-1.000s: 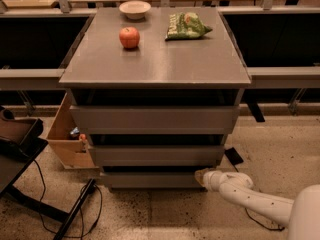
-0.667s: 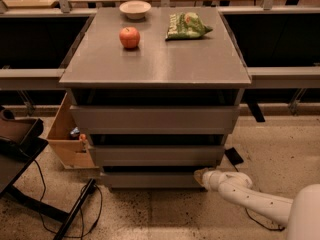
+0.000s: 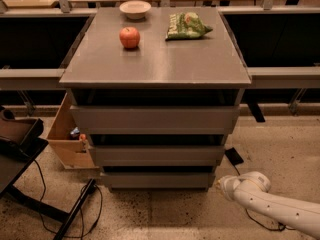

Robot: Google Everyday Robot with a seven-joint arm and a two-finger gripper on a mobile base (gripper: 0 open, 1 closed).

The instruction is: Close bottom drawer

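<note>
- The bottom drawer [image 3: 157, 180] is seen at the foot of the grey cabinet, just above the speckled floor. Its flat, plain front panel faces the camera.
- A dark gap is shown between this panel and the drawer above it. How far the panel stands out from the cabinet cannot be judged from this angle.
- The gripper [image 3: 221, 184] is found low down, just beside the right end of the bottom drawer's front. Contact with the panel cannot be confirmed.
- Whether the gripper is open or closed cannot be told, and nothing is seen to be held by it.
- The white arm [image 3: 272, 206] is stretched in from the lower right corner, close over the floor.
- The middle drawer [image 3: 157, 155] and the top drawer [image 3: 155, 119] are stacked above, each wider in appearance than the one beneath it.
- On the cabinet top [image 3: 155, 64] a red apple [image 3: 129, 37], a pale bowl [image 3: 135, 9] at the far edge and a green bag [image 3: 186, 26] are set, well apart from one another.
- A cardboard box [image 3: 67, 141] is placed on the floor against the cabinet's left side.
- A small black object [image 3: 233, 156] is seen lying on the floor to the right of the cabinet, near the arm.
</note>
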